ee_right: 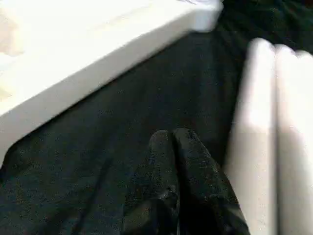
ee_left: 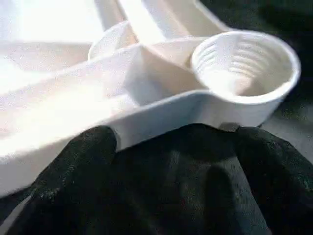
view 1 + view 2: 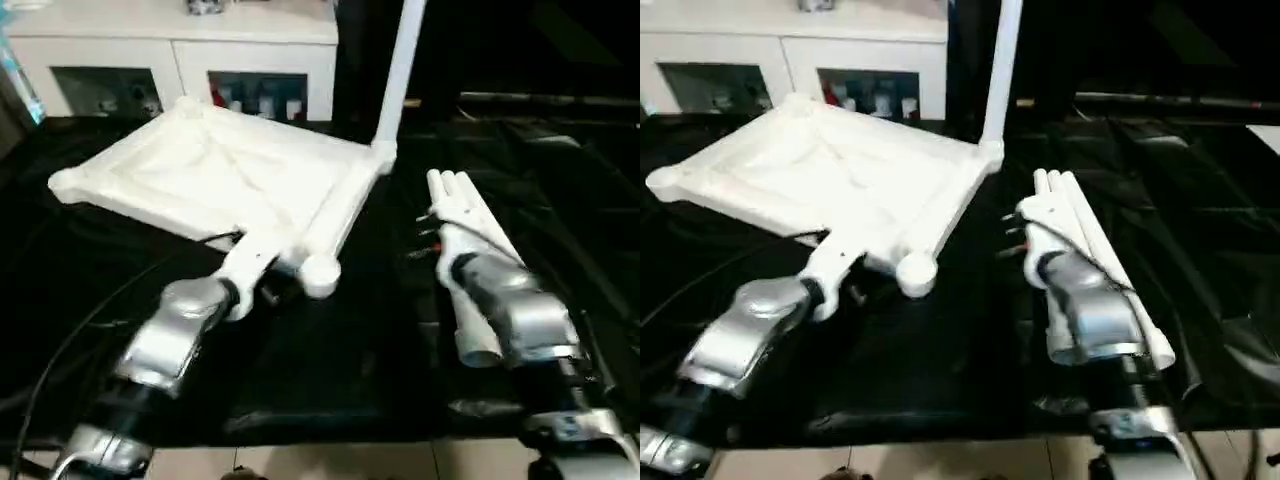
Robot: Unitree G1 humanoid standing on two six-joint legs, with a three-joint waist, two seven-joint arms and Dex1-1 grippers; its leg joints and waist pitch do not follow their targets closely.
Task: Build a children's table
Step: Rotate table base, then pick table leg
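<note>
Left wrist view: left gripper [image 2: 171,161] fingers spread wide at the near rim of the upturned tabletop [image 3: 215,175], beside an empty corner socket [image 2: 244,66]. Right gripper [image 1: 173,161] pinched closed, empty, over the black cloth [image 3: 320,370] next to three loose legs [image 3: 1095,240]. Far corner: one leg [image 3: 400,70] seated upright.

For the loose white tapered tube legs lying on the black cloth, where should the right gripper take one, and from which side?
Likely the outermost of the white tapered tube legs, mid-length, coming from above. They lie flat, side by side and touching, so only the top and the outer flank are free for the fingers. The right gripper, shut, sits on the bundle's side toward the white plastic tabletop.
</note>
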